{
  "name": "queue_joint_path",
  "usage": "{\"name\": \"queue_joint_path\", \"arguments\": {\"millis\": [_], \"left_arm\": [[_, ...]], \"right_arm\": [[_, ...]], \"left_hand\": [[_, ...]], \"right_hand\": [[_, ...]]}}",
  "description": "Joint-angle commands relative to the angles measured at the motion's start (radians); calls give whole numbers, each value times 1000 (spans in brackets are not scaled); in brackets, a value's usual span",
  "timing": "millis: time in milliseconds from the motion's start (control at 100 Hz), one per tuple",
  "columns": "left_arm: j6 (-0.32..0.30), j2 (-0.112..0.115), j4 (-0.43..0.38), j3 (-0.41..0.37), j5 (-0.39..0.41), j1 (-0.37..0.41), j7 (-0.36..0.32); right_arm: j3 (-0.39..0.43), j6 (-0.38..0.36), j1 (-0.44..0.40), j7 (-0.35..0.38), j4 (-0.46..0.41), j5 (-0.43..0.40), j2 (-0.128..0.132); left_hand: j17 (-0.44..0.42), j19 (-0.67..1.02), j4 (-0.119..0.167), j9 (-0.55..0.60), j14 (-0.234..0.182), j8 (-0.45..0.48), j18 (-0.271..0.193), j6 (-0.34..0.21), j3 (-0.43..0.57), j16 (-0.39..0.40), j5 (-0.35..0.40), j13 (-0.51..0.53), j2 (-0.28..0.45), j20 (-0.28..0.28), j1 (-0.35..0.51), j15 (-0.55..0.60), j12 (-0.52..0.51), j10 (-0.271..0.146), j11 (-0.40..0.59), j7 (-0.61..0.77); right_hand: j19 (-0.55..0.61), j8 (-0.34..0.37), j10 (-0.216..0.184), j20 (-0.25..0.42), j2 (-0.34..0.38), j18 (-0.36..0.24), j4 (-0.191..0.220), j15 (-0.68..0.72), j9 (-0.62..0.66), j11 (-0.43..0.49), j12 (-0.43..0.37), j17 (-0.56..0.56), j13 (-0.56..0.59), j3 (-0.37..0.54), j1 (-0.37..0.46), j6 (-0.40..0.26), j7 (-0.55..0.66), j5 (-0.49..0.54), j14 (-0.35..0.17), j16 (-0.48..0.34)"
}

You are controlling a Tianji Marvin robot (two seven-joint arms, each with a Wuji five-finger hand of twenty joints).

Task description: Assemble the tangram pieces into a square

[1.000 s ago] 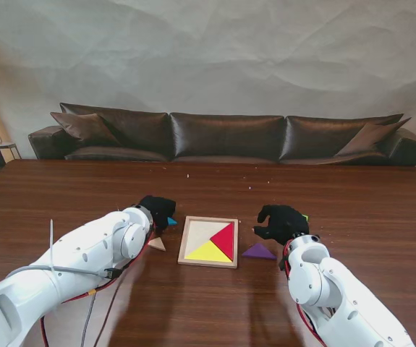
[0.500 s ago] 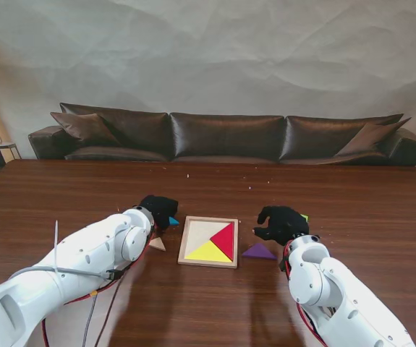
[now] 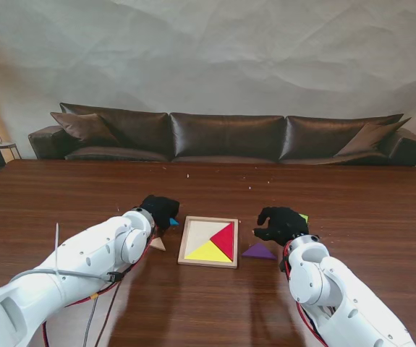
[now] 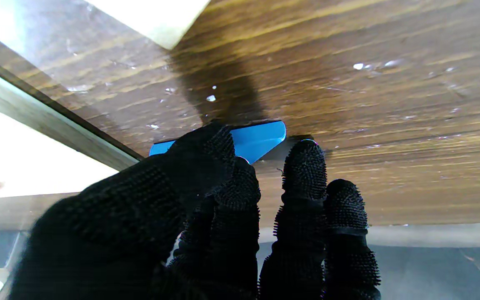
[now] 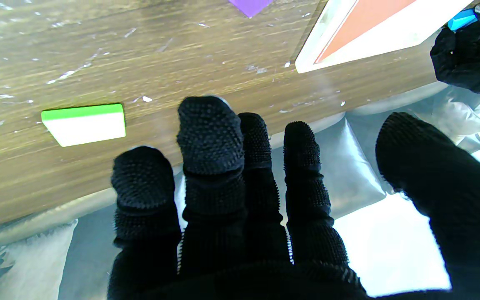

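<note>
A lounge-like room: a long dark leather sofa point(image 3: 226, 136) behind a wooden table point(image 3: 215, 189).

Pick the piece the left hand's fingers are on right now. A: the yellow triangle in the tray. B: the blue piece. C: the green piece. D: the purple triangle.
B: the left wrist view shows the left hand with its fingers at the blue piece on the table, while the purple triangle and the green piece lie over by the right hand.
</note>
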Motion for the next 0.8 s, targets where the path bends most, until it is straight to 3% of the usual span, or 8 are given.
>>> {"name": "queue_joint_path", "arguments": {"millis": [0,120,400,530,610,680,710,790], "left_arm": [[2,2,40,10,-4,37,-43],[1,4,39,6,-4,38,-43],[5,19,2,-22,18,40,-52],[-3,26,-16,-42,21,43,-61],[-7,28,-23,-54,22,46,-62],[-13,31,-29,-62,25,47,-63],[-18,32,-30,-66,25,48,-63],[-23,35,-36,-74,24,48,-70]], "right_arm": [[-3,-2,-1,19,2,2,0],[-5,-4,0,24,4,2,1],[-5,0,4,32,9,3,2],[-5,1,6,39,10,4,3],[-6,1,7,41,12,5,4],[-7,2,9,42,14,7,4],[-7,2,9,42,15,7,4],[-8,2,11,44,16,7,4]], "left_hand": [[-13,-25,-10,13,-61,21,-51,-24,-70,-172,77,-59,-46,-25,107,-183,-6,-8,30,122],[-27,3,-10,-12,-38,14,-26,-30,-75,-151,72,-65,-39,-20,94,-154,7,-4,29,119],[-107,-25,-12,-128,16,-9,25,-70,-106,-125,69,-136,-16,33,37,-146,27,72,-283,59],[-131,-51,-14,-233,30,-4,31,-93,-67,-120,61,-165,1,57,-24,-152,-94,108,-265,-12],[-144,-67,-5,-292,35,7,34,-102,-50,-116,50,-182,14,76,-70,-156,-276,125,-243,-81],[-154,-74,24,-327,38,-11,33,-114,-27,-114,36,-194,36,82,-120,-159,-357,138,-263,-144],[-162,-81,63,-343,42,-35,33,-122,-13,-114,26,-201,52,86,-152,-162,-379,141,-278,-199],[-173,-90,67,-373,43,-69,30,-129,-26,-112,0,-215,60,91,-173,-166,-397,149,-301,-273]], "right_hand": [[7,15,23,19,9,8,-9,1,-4,-2,-19,-27,-13,-3,-23,14,6,-9,10,10],[8,15,23,18,12,8,-9,0,-5,-3,-20,-27,-13,-4,-24,12,6,-10,9,10],[8,15,24,18,13,7,-8,2,-4,-2,-21,-28,-12,-3,-21,16,9,-9,10,10],[9,15,24,18,12,7,-8,2,-4,-2,-21,-28,-12,-2,-20,17,12,-4,9,10],[9,15,24,18,12,7,-8,2,-4,-2,-21,-28,-11,-1,-19,18,12,-4,9,10],[9,15,24,18,12,8,-8,2,-4,-1,-21,-28,-11,0,-18,19,12,-5,10,10],[10,14,24,18,11,8,-8,3,-3,-1,-21,-28,-11,-1,-18,20,12,-4,10,10],[10,14,25,18,11,9,-9,3,-4,-1,-22,-27,-10,0,-18,19,12,-5,11,10]]}}
